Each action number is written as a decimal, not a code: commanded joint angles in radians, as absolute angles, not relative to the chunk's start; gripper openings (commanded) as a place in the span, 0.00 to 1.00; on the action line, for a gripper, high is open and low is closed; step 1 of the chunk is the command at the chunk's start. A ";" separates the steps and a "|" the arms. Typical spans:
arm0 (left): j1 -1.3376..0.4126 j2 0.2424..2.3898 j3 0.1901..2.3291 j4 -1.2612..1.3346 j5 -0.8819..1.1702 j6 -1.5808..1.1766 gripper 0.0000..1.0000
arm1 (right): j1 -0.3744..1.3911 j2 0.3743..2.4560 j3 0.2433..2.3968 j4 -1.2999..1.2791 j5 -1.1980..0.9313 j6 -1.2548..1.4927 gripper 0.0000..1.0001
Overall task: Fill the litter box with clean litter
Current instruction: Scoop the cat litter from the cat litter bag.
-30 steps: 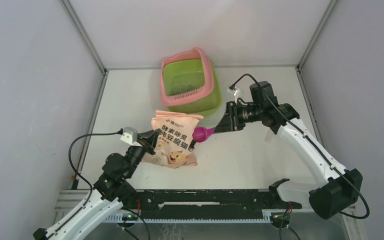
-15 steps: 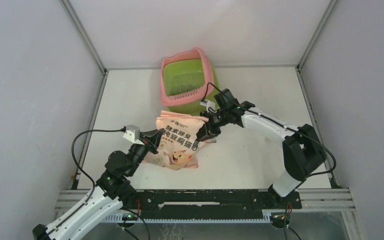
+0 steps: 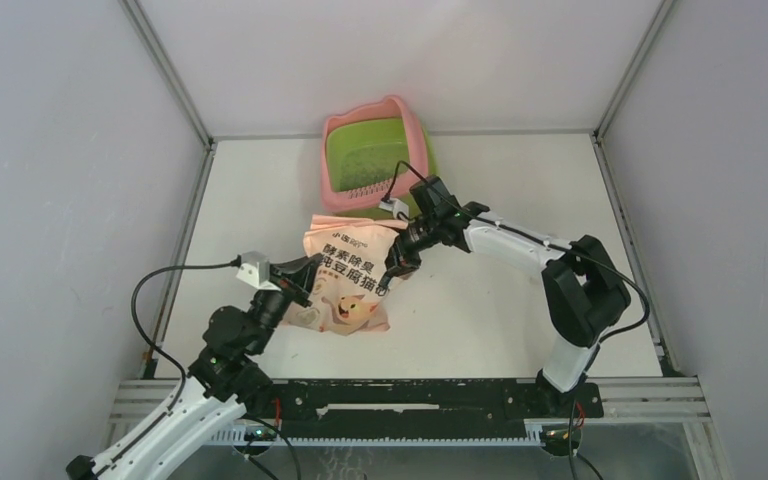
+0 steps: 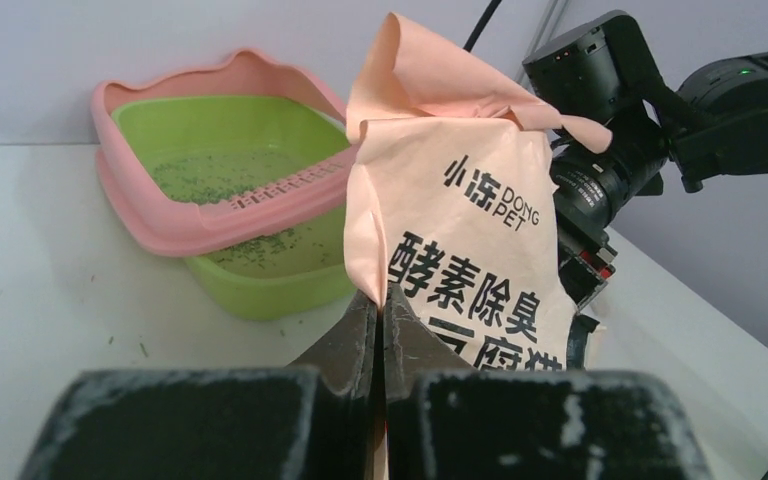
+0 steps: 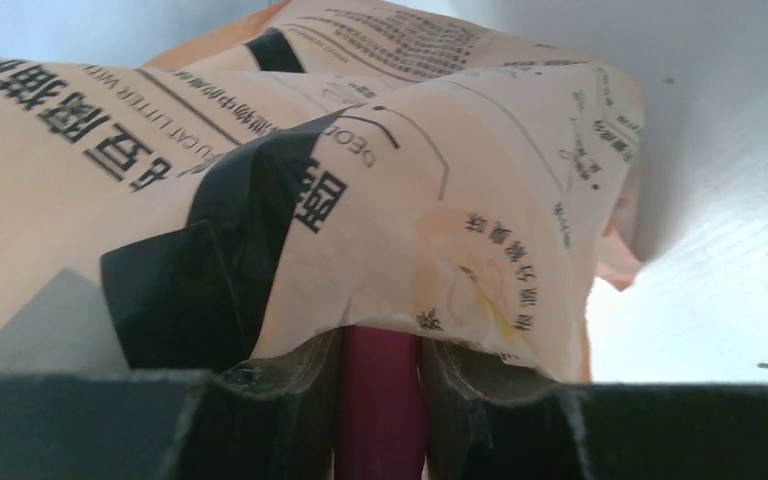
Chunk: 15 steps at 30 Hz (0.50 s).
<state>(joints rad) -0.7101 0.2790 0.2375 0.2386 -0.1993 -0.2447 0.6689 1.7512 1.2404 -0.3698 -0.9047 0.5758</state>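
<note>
The litter box [image 3: 418, 158], pink rim over a lime-green basin, stands at the back middle; it also shows in the left wrist view [image 4: 125, 195]. Dark litter specks [image 4: 210, 175] lie thinly in its basin. The peach-pink printed bag [image 3: 345, 280] stands upright in front of it. My left gripper [image 3: 305, 278] is shut on the bag's left edge [image 4: 365, 250]. My right gripper [image 3: 392, 277] is shut on the magenta scoop's handle [image 5: 380, 400]; the scoop's head is hidden inside the bag's opening [image 5: 440, 270].
A few stray specks [image 4: 143, 348] lie on the white table [image 3: 260, 200] near the box. Grey walls enclose the table on three sides. The black rail [image 3: 410, 400] runs along the near edge.
My right arm has swung left and down, carrying the scoop from open air beside the bag into the bag's opening. The left gripper has kept its hold on the bag, which shifted slightly.
</note>
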 commanded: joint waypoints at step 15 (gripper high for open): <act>-0.709 0.123 0.268 0.278 -0.259 -0.231 0.00 | 0.422 1.411 1.055 -0.253 -1.187 0.646 0.00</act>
<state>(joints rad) -0.7109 0.1623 0.2375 0.1780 -0.2165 -0.2436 0.4953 1.4803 1.0958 -0.2977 -1.0809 0.6262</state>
